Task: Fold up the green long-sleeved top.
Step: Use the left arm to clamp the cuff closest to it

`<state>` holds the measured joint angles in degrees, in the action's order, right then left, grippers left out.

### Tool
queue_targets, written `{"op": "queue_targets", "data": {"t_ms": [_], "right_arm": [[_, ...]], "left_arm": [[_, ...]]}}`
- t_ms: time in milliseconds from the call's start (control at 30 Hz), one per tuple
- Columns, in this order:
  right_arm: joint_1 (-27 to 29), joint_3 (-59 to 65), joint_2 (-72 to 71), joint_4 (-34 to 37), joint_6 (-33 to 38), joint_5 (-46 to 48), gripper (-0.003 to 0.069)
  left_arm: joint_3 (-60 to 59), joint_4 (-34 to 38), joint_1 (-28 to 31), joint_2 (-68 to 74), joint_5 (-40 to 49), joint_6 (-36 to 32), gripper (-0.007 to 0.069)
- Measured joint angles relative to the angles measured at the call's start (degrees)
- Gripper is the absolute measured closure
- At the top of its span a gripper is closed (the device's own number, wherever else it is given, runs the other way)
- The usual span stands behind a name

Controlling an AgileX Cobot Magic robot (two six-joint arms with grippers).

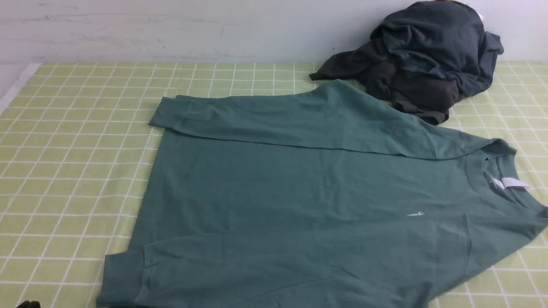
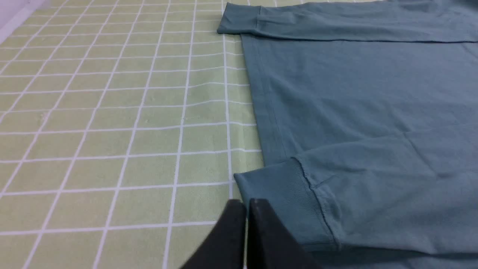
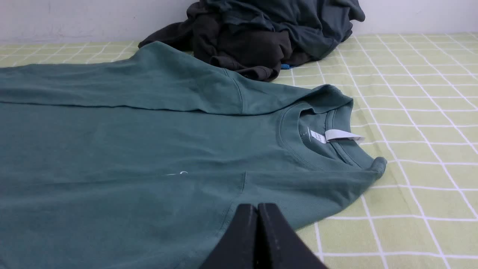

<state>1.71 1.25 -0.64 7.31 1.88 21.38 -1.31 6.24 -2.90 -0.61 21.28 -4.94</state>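
The green long-sleeved top lies flat on the checked cloth, with its neck and white label to the right and its hem to the left. Both sleeves are folded across the body: the far cuff at the back left, the near cuff at the front left. In the left wrist view my left gripper is shut and empty, right beside the near cuff. My right gripper is shut and empty, held up in front of the top's near side.
A dark charcoal heap of clothes sits at the back right against the white wall, touching the top's far shoulder. The green checked cloth covers the table, whose left edge shows at the far left.
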Motion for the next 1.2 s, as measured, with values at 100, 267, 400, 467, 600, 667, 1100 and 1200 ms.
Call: {"op": "queue_targets", "data": {"t_ms": [100,267,400,467,600,667,1100,1200], "right_arm": [[0.00,0.00,0.00,0.00,0.00,0.00,0.0669],[0.00,0.00,0.00,0.00,0.00,0.00,0.0669],[0.00,0.00,0.00,0.00,0.00,0.00,0.0669],[0.00,0.00,0.00,0.00,0.00,0.00,0.0669],[0.00,0.00,0.00,0.00,0.00,0.00,0.0669],[0.00,0.00,0.00,0.00,0.00,0.00,0.0669],[0.00,0.00,0.00,-0.08,0.19,0.00,0.0669],[0.00,0.00,0.00,-0.86,0.46,0.00,0.0669]], "left_arm": [[0.00,0.00,0.00,0.00,0.00,0.00,0.0627],[0.00,0.00,0.00,0.00,0.00,0.00,0.0627],[0.00,0.00,0.00,0.00,0.00,0.00,0.0627],[0.00,0.00,0.00,0.00,0.00,0.00,0.0627],[0.00,0.00,0.00,0.00,0.00,0.00,0.0627],[0.00,0.00,0.00,0.00,0.00,0.00,0.0627],[0.00,0.00,0.00,0.00,-0.05,0.00,0.0627],[0.00,0.00,0.00,0.00,-0.38,0.00,0.0627]]}}
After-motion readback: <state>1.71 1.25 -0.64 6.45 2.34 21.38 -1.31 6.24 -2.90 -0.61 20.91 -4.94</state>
